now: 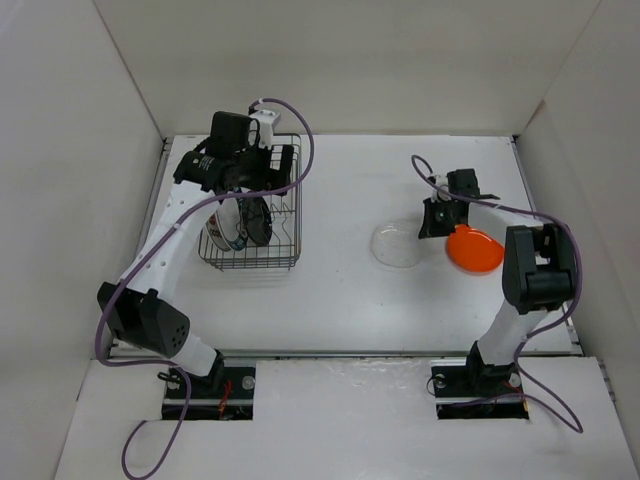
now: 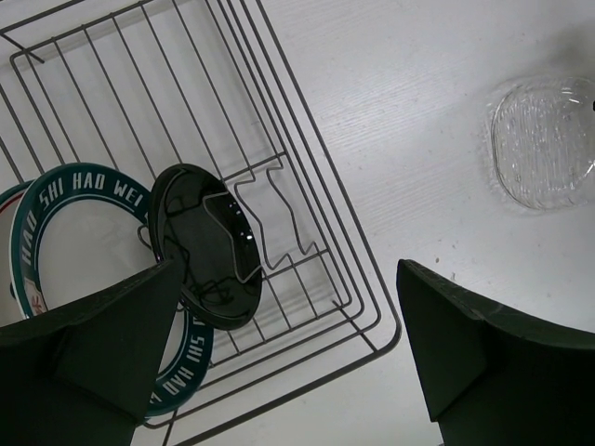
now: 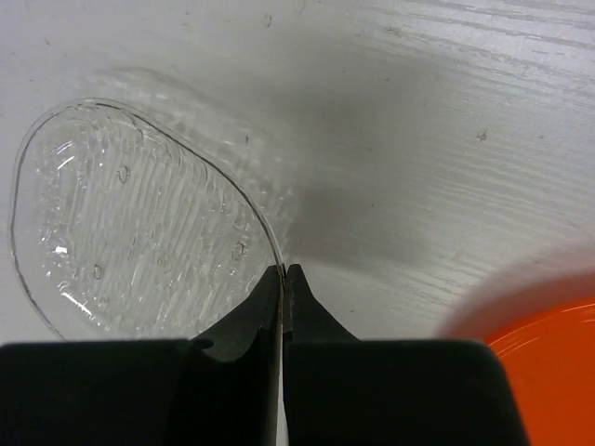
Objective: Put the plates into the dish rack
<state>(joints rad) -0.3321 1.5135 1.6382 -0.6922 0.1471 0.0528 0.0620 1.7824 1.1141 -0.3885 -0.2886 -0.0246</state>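
The dish rack (image 1: 285, 262) stands at the left, a dark wire basket (image 2: 372, 307). A glossy black plate (image 2: 200, 246) and a white plate with a green lettered rim (image 2: 74, 232) stand on edge inside it. My left gripper (image 2: 286, 279) hangs open just above the rack's corner, holding nothing. A clear plate (image 1: 396, 246) lies on the table at the right. My right gripper (image 3: 284, 271) is shut on the rim of the clear plate (image 3: 130, 223). An orange plate (image 1: 474, 249) lies just right of that gripper, showing blurred at the wrist view's edge (image 3: 548, 344).
White walls enclose the table on the left, back and right. The left arm reaches over the rack (image 1: 240, 160). The clear plate (image 2: 544, 139) also shows far right in the left wrist view.
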